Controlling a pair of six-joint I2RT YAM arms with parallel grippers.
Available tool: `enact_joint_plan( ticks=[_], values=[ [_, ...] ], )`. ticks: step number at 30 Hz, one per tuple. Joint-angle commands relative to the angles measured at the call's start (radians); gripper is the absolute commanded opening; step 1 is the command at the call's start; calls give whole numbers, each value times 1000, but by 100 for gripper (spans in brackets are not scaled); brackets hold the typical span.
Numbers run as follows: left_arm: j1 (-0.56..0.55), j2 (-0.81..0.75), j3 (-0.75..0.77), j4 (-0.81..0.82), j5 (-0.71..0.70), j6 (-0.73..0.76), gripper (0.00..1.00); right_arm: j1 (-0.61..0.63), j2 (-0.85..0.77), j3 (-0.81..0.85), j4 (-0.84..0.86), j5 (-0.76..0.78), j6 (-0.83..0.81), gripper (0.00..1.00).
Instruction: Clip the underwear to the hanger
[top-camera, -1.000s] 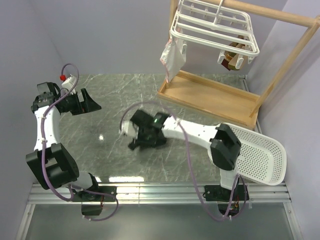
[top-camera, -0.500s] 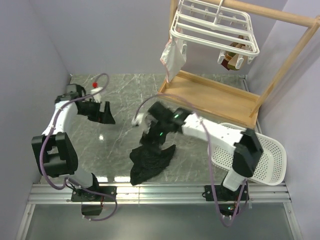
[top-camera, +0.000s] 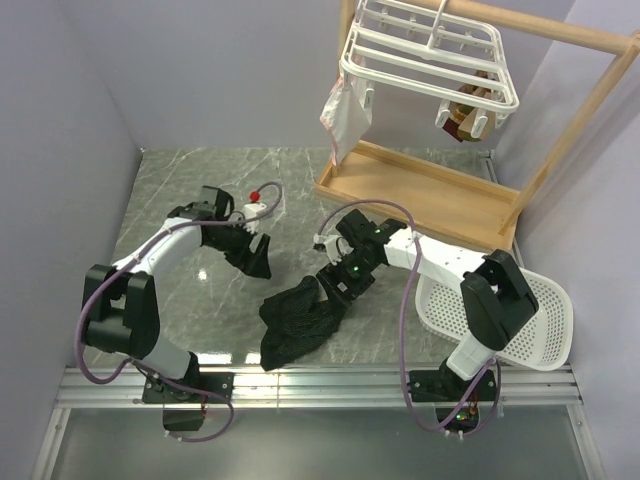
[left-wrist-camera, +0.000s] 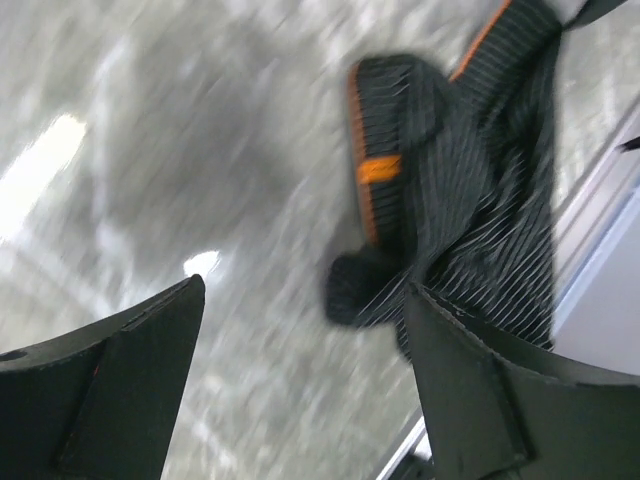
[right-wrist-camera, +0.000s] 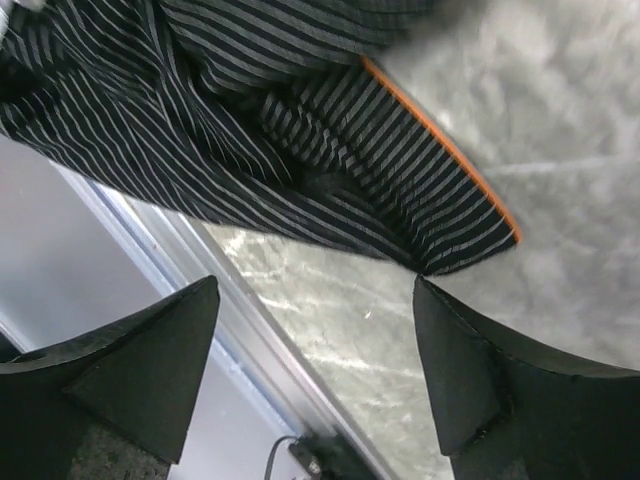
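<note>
Top external: underwear (top-camera: 300, 322) bunched on desk (top-camera: 190, 185) just beside right claw (top-camera: 338, 287), near left claw (top-camera: 257, 257) (both spread, empty); clipping to hanger (top-camera: 430, 52) not started.

The left tool (left-wrist-camera: 302, 292) hangs with jaws apart over the marble table (left-wrist-camera: 150, 150), crumpled striped underwear (left-wrist-camera: 470, 190) lying just ahead.

Robot lab test cell: plain pale-lilac partition walls (top-camera: 200, 70), grey marble-pattern tabletop (top-camera: 190, 180), aluminium mounting rail (top-camera: 320, 385) at near edge.

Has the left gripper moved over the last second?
Yes. The left gripper has swung right and nearer, away from the left wall, toward the underwear.
</note>
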Motion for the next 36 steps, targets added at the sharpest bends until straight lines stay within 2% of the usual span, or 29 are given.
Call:
enact_joint_plan(
  ticks=[1,8,16,22,25,28,29,31,34,35,36],
  values=[
    [-68,-8,45,133,56,-79,86,-12,3,-10,-14,-8,23,84],
    [-149,113,98,234,77,-175,86,-23,32,-32,7,21,20,81],
    [-240,202,132,274,62,-297,89,-101,36,-52,41,16,145,84],
    [-301,229,100,277,56,-329,87,-126,133,-6,40,-11,176,83],
    [-341,234,77,278,34,-330,82,-126,179,14,49,-34,187,81],
    [-358,251,62,282,14,-334,69,-126,217,31,52,-56,190,71],
    [-359,254,62,274,16,-330,62,-127,225,36,53,-62,191,64],
    [-358,256,57,251,16,-314,54,-136,233,46,58,-68,193,54],
    [-353,233,56,239,18,-303,34,-149,224,63,67,-85,199,31],
    [-352,227,59,233,10,-304,11,-149,219,68,66,-85,198,16],
    [-344,219,63,231,-10,-304,0,-152,210,74,61,-85,195,6]
  ],
)
